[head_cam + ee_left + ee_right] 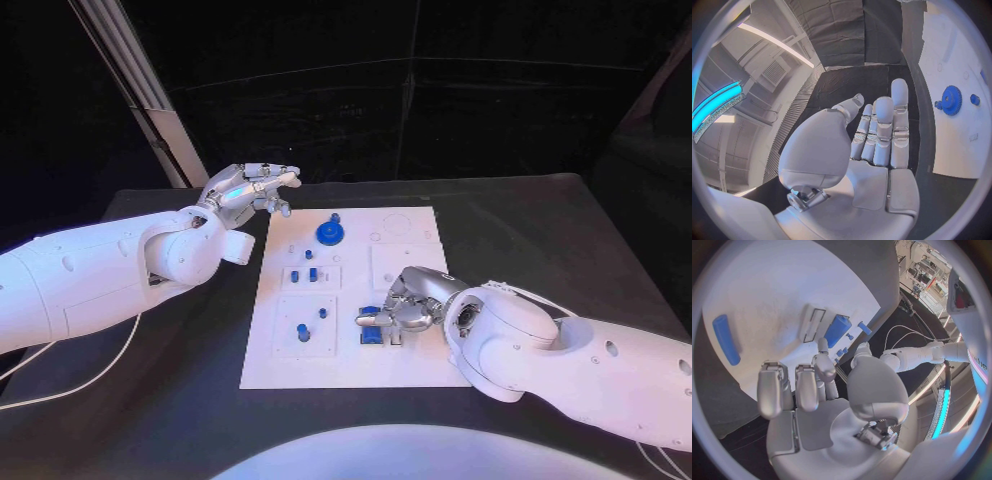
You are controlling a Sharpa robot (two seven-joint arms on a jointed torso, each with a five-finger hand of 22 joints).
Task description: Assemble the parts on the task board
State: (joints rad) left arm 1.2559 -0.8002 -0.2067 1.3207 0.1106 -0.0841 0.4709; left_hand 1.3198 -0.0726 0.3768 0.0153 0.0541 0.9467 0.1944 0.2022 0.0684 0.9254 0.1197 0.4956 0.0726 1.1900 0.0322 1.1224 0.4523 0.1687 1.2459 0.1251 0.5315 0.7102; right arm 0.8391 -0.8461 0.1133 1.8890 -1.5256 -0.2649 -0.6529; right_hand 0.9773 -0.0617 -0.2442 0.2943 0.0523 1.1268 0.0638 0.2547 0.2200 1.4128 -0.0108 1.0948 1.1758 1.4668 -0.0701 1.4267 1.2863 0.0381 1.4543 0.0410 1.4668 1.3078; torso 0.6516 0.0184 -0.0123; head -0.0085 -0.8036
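The white task board [346, 345] lies in the middle of the table. A blue gear [332, 234] stands at its far end, and the left wrist view shows the blue gear [951, 100] too. Small blue parts [294, 275] sit in the board's left column. My left hand [253, 188] hovers off the board's far left corner with its fingers part bent and close together, holding nothing. My right hand [404, 305] is low over the board's near middle, its fingers bent above a blue block [378, 325]. In the right wrist view the blue block [837, 330] lies just past the fingertips [822, 347], ungripped.
A long blue piece [724, 339] lies on the board [773, 285] off to one side of my right hand. A metal post [144, 90] rises behind the table's far left corner. Black table [548, 240] surrounds the board.
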